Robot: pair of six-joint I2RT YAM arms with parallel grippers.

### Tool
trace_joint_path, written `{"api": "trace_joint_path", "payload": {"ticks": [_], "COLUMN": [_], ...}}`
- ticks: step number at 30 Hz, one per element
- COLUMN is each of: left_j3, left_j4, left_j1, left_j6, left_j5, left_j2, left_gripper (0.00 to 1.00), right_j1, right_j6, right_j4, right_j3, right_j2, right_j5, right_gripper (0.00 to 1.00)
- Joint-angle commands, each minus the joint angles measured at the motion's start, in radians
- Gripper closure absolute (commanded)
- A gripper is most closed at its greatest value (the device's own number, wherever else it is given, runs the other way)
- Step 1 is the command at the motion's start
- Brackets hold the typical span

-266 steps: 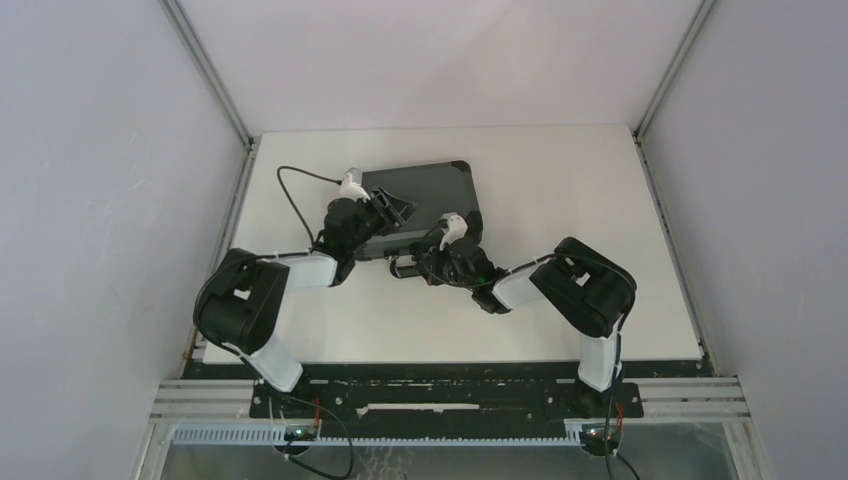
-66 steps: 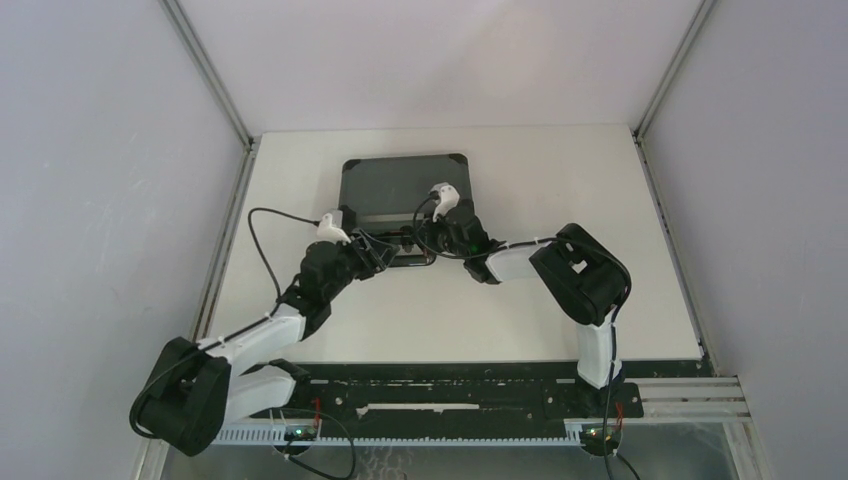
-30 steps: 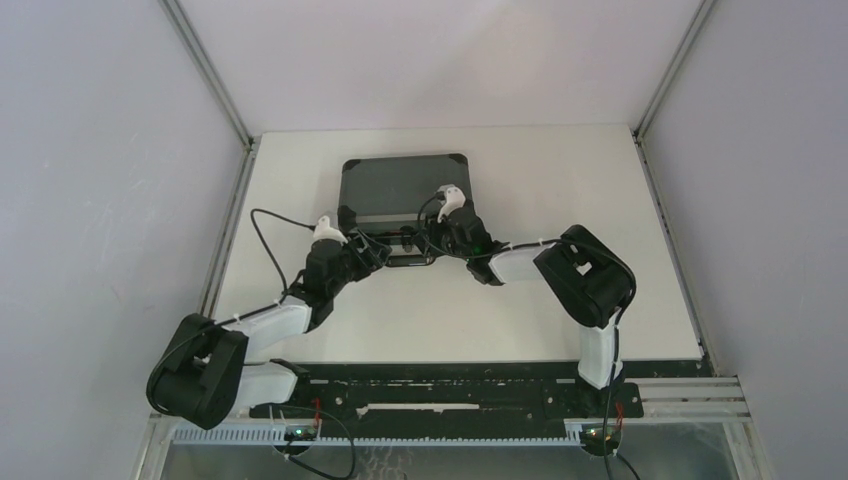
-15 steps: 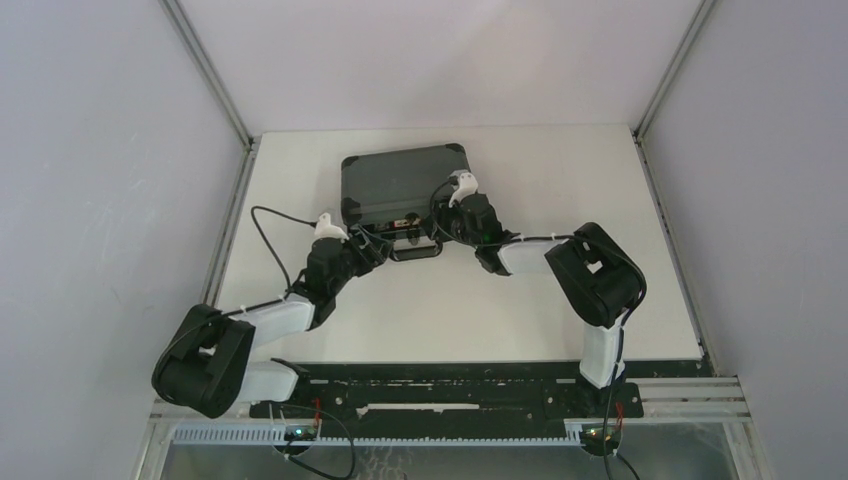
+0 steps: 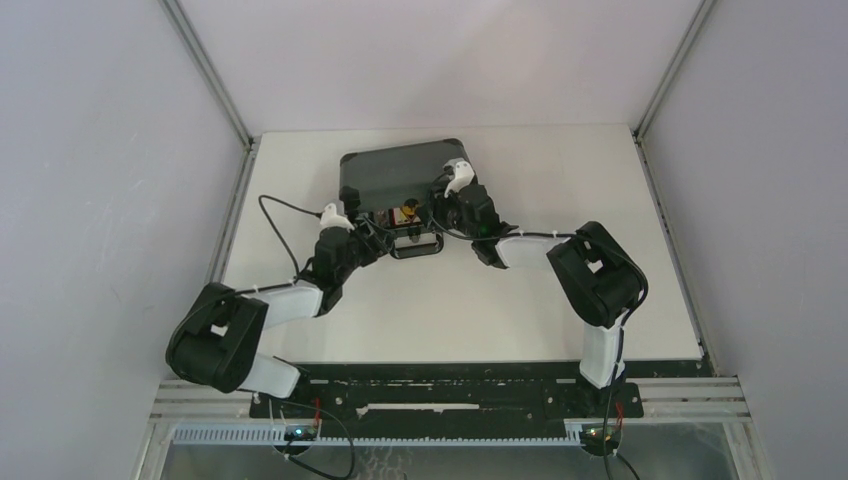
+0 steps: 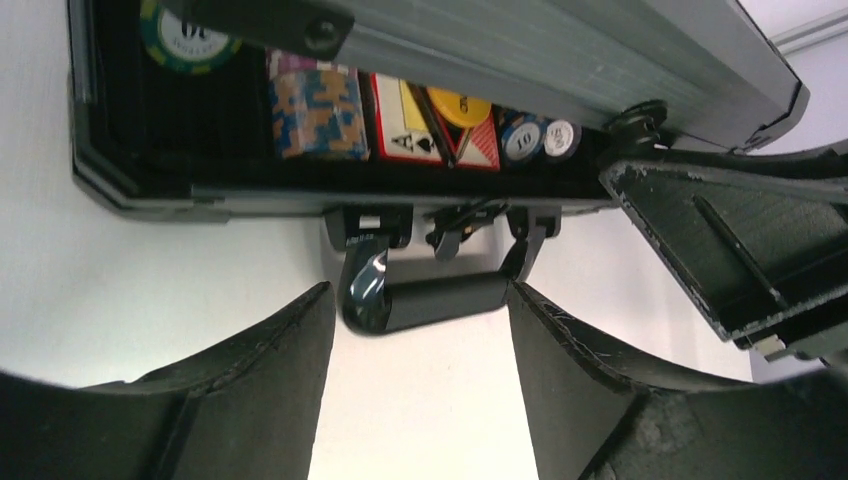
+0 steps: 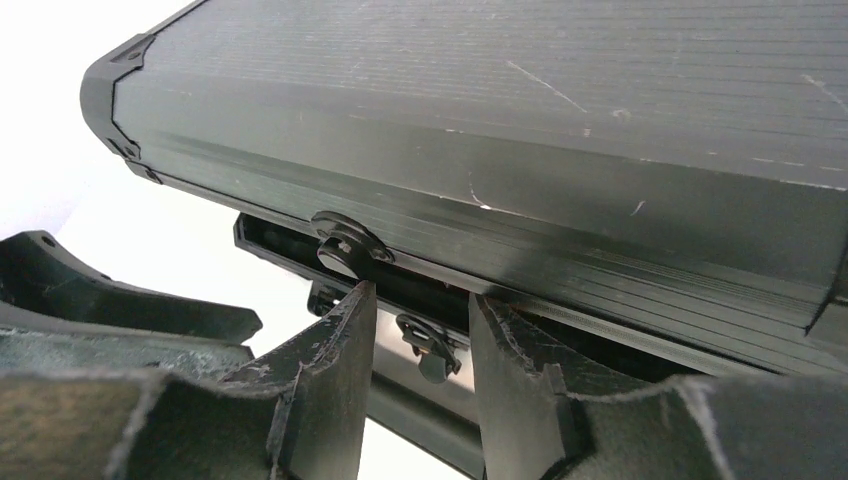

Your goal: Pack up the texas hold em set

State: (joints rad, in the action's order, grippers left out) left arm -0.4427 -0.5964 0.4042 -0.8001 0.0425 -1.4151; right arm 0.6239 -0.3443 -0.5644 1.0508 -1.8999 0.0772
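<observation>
The dark-grey briefcase [image 5: 400, 170] lies at the back middle of the table, its ribbed lid [image 7: 500, 130] tilted up at the front. Through the gap I see poker chips [image 6: 315, 110], a green chip [image 6: 185, 35] and a red card box [image 6: 435, 125] in black foam. My right gripper [image 5: 447, 205] is open, its fingertips [image 7: 350, 320] up against the lid's front edge, a small latch [image 7: 430, 345] loose between them. My left gripper [image 6: 418, 315] is open just short of the black handle [image 6: 430, 300], not touching it.
The white table [image 5: 600, 200] is walled by grey panels on three sides. The right gripper's finger [image 6: 740, 240] sits close beside the left gripper at the case front. Both arms' elbows [image 5: 600, 275] rest low over the near table.
The lid's front edge has risen from shut to partly open, showing the contents. The right gripper moved back and up with it and widened. The left gripper edged toward the handle.
</observation>
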Motion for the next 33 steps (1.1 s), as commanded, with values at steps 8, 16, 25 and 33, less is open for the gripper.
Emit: {"api": "trace_joint_path", "payload": {"ticks": [8, 16, 25, 33], "left_j3": [-0.183, -0.244, -0.266, -0.268], "left_j4": [-0.055, -0.118, -0.125, -0.124], "left_j1": [-0.008, -0.016, -0.016, -0.016], "left_j6": [0.078, 0.067, 0.068, 0.056], "left_j5": [0.146, 0.111, 0.094, 0.08], "left_j2": [-0.126, -0.204, -0.184, -0.18], "left_gripper": [0.29, 0.21, 0.2, 0.2], "right_j1": [-0.029, -0.032, -0.023, -0.006], "right_j6": [0.049, 0.059, 0.031, 0.019], "right_j4": [-0.079, -0.021, -0.014, 0.014], "right_j3": [0.067, 0.066, 0.061, 0.078], "right_j2": [0.016, 0.029, -0.005, -0.043], "right_j5": [-0.024, -0.006, -0.028, -0.019], "right_gripper": [0.53, 0.53, 0.54, 0.54]}}
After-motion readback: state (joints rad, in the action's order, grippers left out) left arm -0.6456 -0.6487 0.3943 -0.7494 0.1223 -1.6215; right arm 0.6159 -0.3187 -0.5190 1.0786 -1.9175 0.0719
